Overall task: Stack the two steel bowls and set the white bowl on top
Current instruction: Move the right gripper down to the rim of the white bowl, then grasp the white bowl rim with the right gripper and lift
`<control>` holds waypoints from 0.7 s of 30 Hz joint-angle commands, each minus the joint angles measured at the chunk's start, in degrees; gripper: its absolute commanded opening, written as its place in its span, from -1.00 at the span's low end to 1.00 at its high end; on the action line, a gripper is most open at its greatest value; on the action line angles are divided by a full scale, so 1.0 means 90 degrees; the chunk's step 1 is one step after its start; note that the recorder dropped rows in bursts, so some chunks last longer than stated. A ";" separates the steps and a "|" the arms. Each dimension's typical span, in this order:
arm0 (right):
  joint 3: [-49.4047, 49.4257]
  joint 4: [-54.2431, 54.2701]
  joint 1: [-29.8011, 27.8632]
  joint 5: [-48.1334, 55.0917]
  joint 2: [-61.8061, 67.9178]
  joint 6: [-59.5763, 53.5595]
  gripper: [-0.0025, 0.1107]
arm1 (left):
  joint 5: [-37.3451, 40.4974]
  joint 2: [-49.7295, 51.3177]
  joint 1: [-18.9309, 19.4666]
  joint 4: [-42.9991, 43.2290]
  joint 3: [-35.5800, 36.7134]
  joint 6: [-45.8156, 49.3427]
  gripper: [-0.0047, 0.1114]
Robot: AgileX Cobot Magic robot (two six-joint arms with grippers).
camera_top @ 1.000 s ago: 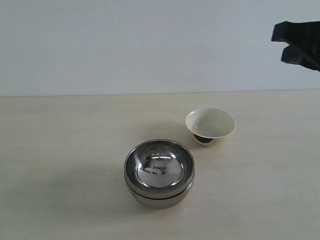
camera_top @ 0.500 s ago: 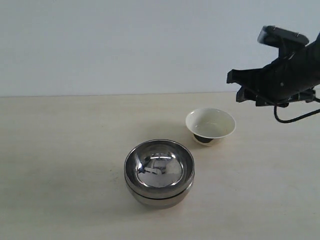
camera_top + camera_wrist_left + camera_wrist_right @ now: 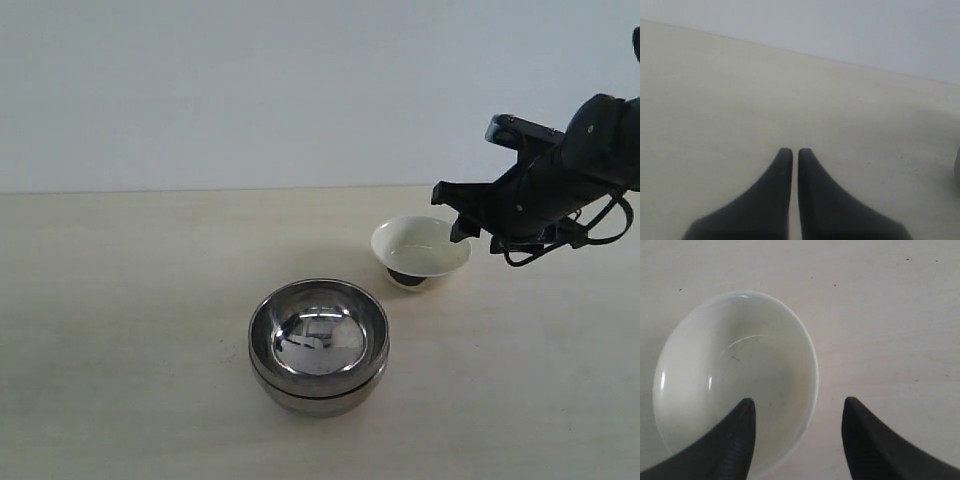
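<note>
- Steel bowls [image 3: 318, 345]: nested, lower centre of the frame, on the counter [image 3: 120, 300].
- White bowl [image 3: 420, 248]: upright, right of centre, apart from them.
- Right jaws: apart, straddling the white bowl's rim.
- Left jaws: together, above the counter.

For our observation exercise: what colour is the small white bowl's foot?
Dark, almost black; the foot shows best in the exterior view.

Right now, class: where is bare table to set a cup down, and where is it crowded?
Free: table left of the steel bowls, and front right. Crowded: around the white bowl, whose rim the right end effector straddles.
</note>
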 commanded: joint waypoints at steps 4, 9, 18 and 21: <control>-0.0039 0.0359 0.0138 -0.0617 0.0312 0.0034 -0.12 | 0.0001 -0.0021 0.0012 -0.0024 0.0016 0.0044 -0.85; -0.0039 0.0359 0.0203 -0.0853 0.0566 0.0064 -0.12 | 0.0001 -0.0021 0.0012 -0.0024 0.0016 0.0044 -0.85; -0.0039 0.0359 0.0203 -0.1169 0.0951 0.0230 -0.13 | 0.0001 -0.0021 0.0012 -0.0024 0.0016 0.0044 -0.85; -0.0039 0.0359 0.0203 -0.1182 0.0951 0.0230 -0.40 | 0.0001 -0.0021 0.0012 -0.0024 0.0016 0.0044 -0.85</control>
